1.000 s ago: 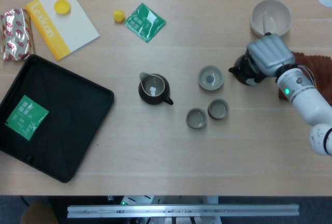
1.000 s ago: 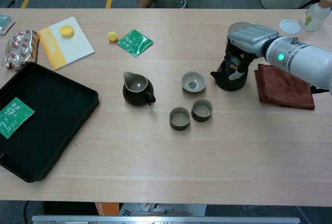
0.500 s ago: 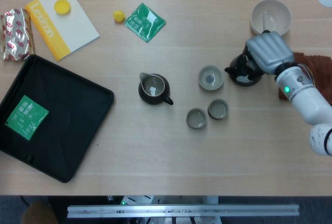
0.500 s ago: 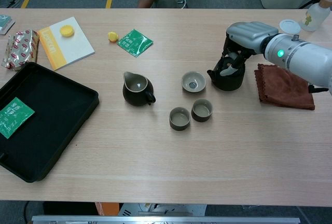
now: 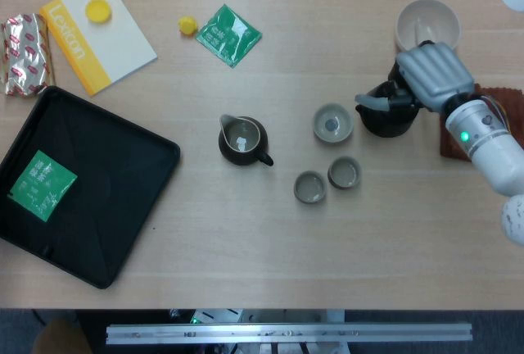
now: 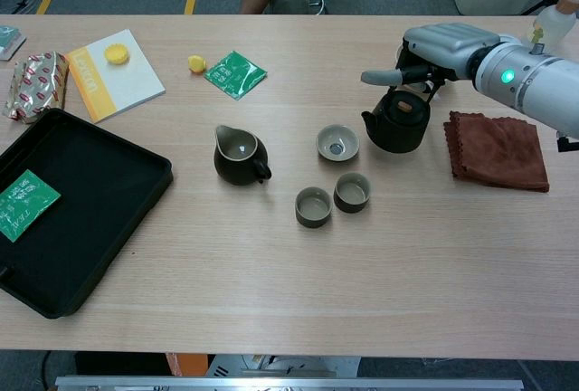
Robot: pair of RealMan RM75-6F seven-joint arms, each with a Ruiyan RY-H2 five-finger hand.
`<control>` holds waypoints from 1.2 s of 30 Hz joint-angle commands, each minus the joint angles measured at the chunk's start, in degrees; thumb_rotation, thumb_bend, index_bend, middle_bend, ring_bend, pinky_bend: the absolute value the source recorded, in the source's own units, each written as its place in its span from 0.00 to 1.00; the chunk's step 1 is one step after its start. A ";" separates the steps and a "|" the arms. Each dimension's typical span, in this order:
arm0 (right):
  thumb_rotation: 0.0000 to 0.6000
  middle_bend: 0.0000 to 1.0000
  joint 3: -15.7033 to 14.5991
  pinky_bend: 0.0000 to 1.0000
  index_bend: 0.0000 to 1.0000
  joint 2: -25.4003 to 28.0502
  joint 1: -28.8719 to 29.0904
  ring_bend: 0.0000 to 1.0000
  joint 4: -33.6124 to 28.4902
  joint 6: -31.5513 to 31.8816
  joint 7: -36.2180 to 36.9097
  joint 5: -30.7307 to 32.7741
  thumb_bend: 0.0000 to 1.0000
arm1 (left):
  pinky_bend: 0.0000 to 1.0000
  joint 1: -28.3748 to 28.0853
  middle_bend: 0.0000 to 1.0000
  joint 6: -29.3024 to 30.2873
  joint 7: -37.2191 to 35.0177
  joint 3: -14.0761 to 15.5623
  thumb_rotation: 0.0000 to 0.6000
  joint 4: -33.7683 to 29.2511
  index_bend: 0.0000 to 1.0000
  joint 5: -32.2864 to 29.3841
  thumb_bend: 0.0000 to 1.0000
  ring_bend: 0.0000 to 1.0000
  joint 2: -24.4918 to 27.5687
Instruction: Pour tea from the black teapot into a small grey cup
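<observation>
The black teapot (image 5: pixel 383 118) (image 6: pixel 398 125) stands upright on the table, spout pointing left, its lid knob showing. My right hand (image 5: pixel 431 75) (image 6: pixel 436 51) is just above and behind it with fingers stretched out to the left, holding it by its handle. Two small grey cups (image 5: pixel 309 187) (image 5: pixel 345 173) sit side by side in front of the pot, also seen as cups (image 6: pixel 313 206) (image 6: pixel 352 192). A wider grey cup (image 5: pixel 332 122) (image 6: pixel 337 142) stands directly left of the spout. My left hand is out of both views.
A dark pitcher (image 5: pixel 241 139) (image 6: pixel 239 154) stands mid-table. A brown cloth (image 6: pixel 496 148) lies right of the teapot, a white bowl (image 5: pixel 426 26) behind it. A black tray (image 5: pixel 78 178) fills the left side; a book (image 5: pixel 97 30) and green packet (image 5: pixel 229 34) lie behind.
My right hand rose a little and now holds the teapot by its handle. The teapot shifted slightly left and still rests on the table.
</observation>
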 commanded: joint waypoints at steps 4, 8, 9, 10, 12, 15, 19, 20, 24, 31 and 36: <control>0.08 0.84 0.84 0.29 0.90 1.35 0.57 0.81 -1.28 0.97 -0.43 -0.98 0.17 | 0.19 0.07 0.22 0.22 0.05 0.04 1.00 -0.20 0.19 0.21 0.27 0.19 0.15; 0.10 0.84 1.31 0.29 0.90 2.46 1.20 0.81 -2.62 2.24 -1.87 -1.36 0.36 | 0.19 0.12 0.22 0.22 -0.05 0.10 1.00 -0.16 0.19 0.24 0.27 0.19 0.16; 0.11 0.84 1.46 0.29 0.90 2.80 1.43 0.81 -3.11 2.51 -2.34 -1.20 0.38 | 0.19 0.13 0.22 0.25 -0.11 0.10 1.00 -0.14 0.19 0.24 0.27 0.19 0.16; 0.13 0.84 1.55 0.29 0.90 3.00 1.59 0.81 -3.39 2.79 -2.73 -1.17 0.40 | 0.19 0.17 0.22 0.30 -0.19 0.12 1.00 -0.11 0.19 0.26 0.27 0.19 0.16; 0.16 0.84 1.57 0.29 0.90 3.41 1.99 0.81 -3.98 3.28 -3.80 -0.90 0.41 | 0.19 0.24 0.22 0.41 -0.41 0.13 1.00 -0.02 0.19 0.32 0.27 0.19 0.18; 0.17 0.84 1.67 0.29 0.91 3.84 2.52 0.82 -4.76 3.69 -4.93 -0.25 0.42 | 0.19 0.32 0.22 0.55 -0.79 0.15 1.00 0.13 0.19 0.38 0.27 0.19 0.24; 0.24 0.84 1.84 0.29 0.91 4.15 3.21 0.82 -5.27 4.14 -6.13 0.48 0.50 | 0.19 0.38 0.22 0.52 -1.16 0.21 1.00 0.34 0.19 0.37 0.27 0.19 0.25; 0.25 0.84 1.91 0.29 0.91 4.10 3.31 0.82 -5.29 4.35 -6.27 0.45 0.51 | 0.19 0.37 0.22 0.47 -1.19 0.23 1.00 0.38 0.19 0.38 0.27 0.19 0.26; 0.29 0.84 2.10 0.29 0.91 4.24 3.91 0.82 -5.50 4.93 -7.25 0.17 0.52 | 0.19 0.36 0.22 0.43 -1.36 0.25 1.00 0.44 0.19 0.43 0.27 0.19 0.28; 0.46 0.84 2.15 0.29 0.90 4.67 5.21 0.81 -6.44 5.99 -10.01 -0.20 0.59 | 0.19 0.44 0.22 0.83 -1.77 0.23 1.00 0.43 0.19 0.80 0.27 0.19 0.37; 0.53 0.84 2.12 0.29 0.90 4.91 5.89 0.81 -7.24 6.53 -11.36 -1.00 0.61 | 0.19 0.52 0.22 1.09 -2.04 0.24 1.00 0.52 0.19 1.05 0.27 0.19 0.30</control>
